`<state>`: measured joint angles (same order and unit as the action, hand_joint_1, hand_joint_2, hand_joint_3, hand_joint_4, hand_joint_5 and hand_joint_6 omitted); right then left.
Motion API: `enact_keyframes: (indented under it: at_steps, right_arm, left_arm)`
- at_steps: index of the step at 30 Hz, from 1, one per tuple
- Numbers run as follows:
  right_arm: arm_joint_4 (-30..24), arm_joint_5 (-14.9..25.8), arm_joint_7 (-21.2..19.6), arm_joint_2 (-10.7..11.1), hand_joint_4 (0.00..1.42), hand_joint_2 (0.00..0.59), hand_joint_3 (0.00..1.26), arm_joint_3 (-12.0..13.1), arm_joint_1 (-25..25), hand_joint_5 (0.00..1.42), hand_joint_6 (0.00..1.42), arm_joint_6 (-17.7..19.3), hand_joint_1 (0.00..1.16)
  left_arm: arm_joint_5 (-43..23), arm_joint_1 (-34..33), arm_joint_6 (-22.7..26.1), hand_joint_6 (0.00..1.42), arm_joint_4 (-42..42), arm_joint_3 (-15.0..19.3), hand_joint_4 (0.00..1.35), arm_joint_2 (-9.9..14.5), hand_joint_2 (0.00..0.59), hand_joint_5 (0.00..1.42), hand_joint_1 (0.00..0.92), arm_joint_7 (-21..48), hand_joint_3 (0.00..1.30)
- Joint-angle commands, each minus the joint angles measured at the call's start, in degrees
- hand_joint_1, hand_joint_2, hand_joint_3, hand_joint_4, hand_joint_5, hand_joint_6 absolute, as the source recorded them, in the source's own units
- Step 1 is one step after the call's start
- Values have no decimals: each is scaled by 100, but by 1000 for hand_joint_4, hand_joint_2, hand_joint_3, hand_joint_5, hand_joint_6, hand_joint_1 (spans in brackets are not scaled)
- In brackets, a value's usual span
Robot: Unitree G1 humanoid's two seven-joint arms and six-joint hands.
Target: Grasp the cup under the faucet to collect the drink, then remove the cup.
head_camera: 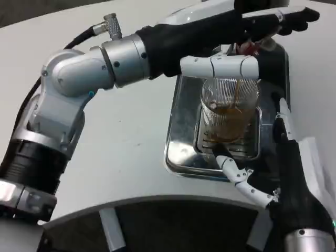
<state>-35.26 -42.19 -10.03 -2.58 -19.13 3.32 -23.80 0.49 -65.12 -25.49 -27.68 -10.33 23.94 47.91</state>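
A single head view looks down from the robot's head or chest onto the white table (131, 152), tilted steeply forward; the frame sits close to the work, so the left forearm (126, 58) crosses the upper half from the left edge and the right forearm (299, 199) rises from the lower right corner; the metal drip tray (181, 136) lies right of centre, near the lens; the table's curved near edge runs along the bottom; no second view shares the scene.
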Motion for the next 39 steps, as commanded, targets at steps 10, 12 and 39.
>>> enact_keyframes:
  at_steps: [10, 12, 39]
  right_arm:
    - [457, 259, -381, -507, 0, 262, 15, -208, -593, 50, 139, -99, 655]
    - [509, 274, -431, -519, 1, 262, 15, -220, -647, 50, 136, -129, 654]
    - [1559, 1002, -1183, -429, 66, 249, 34, 0, -1450, 120, 177, 214, 692]
  left_arm:
    - [178, 44, 67, 172, -131, -152, 0, 123, 105, 76, 0, 233, 93]
    - [179, 43, 70, 172, -134, -151, 0, 129, 105, 76, 0, 234, 93]
    - [159, -70, -45, 172, -348, -110, 0, 203, 115, 76, 0, 295, 94]
